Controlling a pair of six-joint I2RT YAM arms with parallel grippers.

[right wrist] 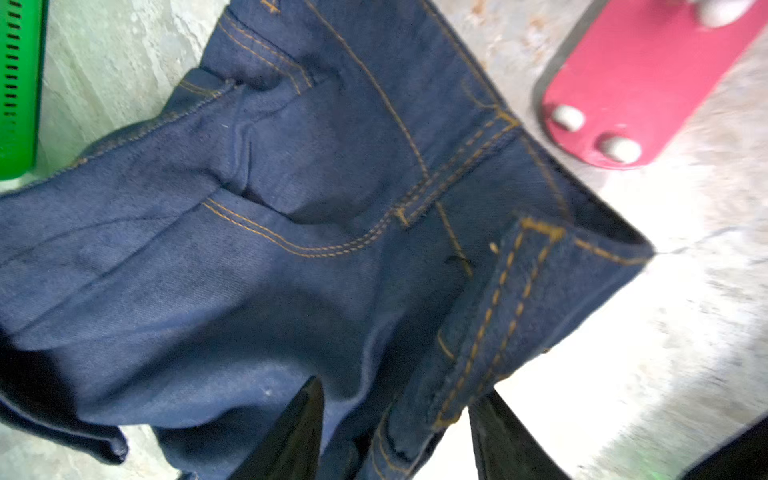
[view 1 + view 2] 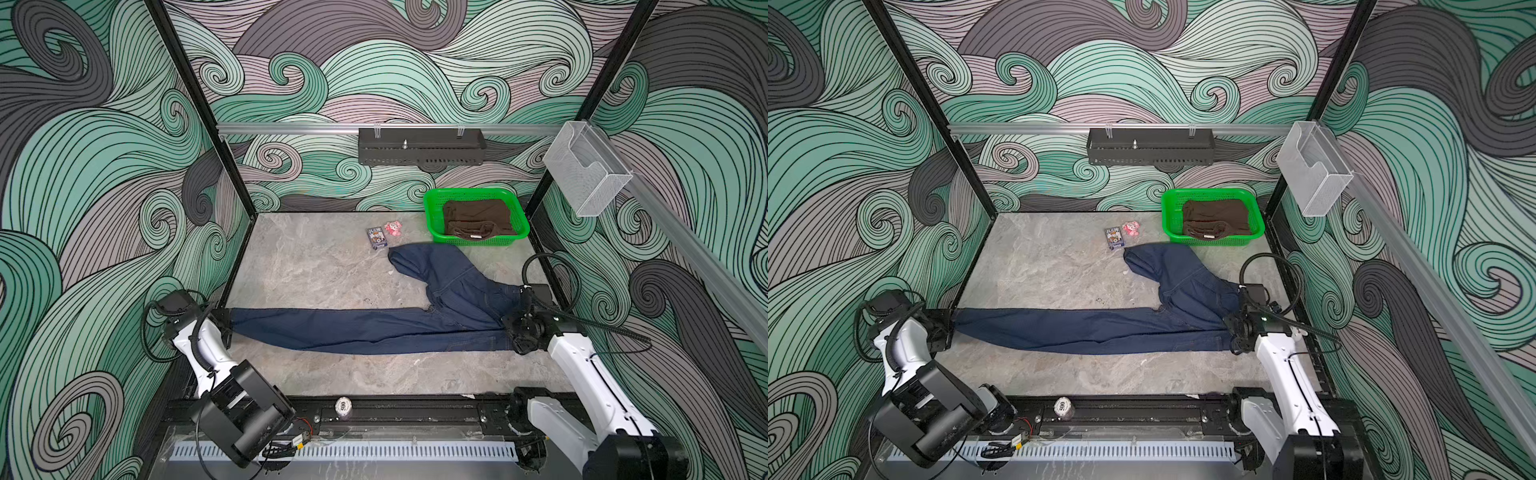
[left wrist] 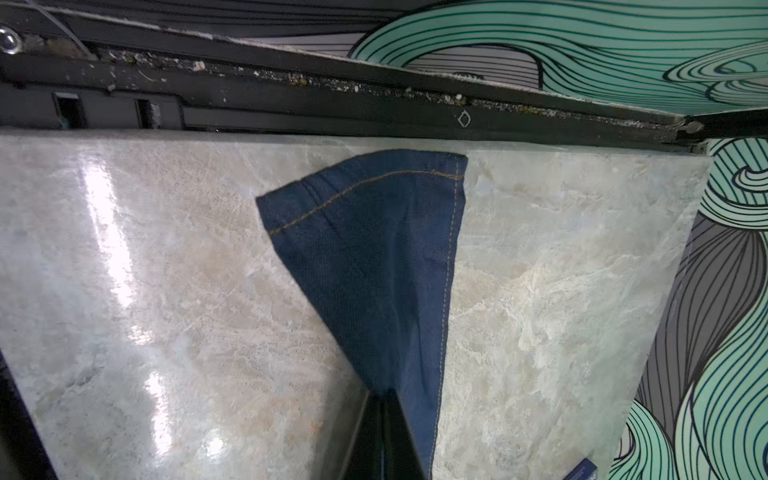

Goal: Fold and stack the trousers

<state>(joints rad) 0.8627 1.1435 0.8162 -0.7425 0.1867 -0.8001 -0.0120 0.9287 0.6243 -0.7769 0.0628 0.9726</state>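
Denim lies across the near half of the grey marble-patterned table (image 2: 311,270). At the table's left edge the left gripper (image 2: 225,328) is pinched tight on the hem of one leg of the long dark navy-blue jeans (image 2: 374,330). In the left wrist view the cuff fans out from the closed fingertips (image 3: 374,440) and lies on the surface. That leg runs flat and straight, parallel to the front edge, across to the right edge. Toward the back edge, a small blue card box (image 2: 376,237) and a pink wrapped trinket (image 2: 393,227) sit just beside each other. The rounded end of the second leg, which angles toward the back, lies near the box. A green plastic mesh basket (image 2: 432,216) in the back right corner holds a folded brown garment (image 2: 478,216). At the right edge the right gripper (image 1: 401,390) has its fingers moderately apart on either side of the waistband, with a gap showing beside the cloth, so it grips nothing.
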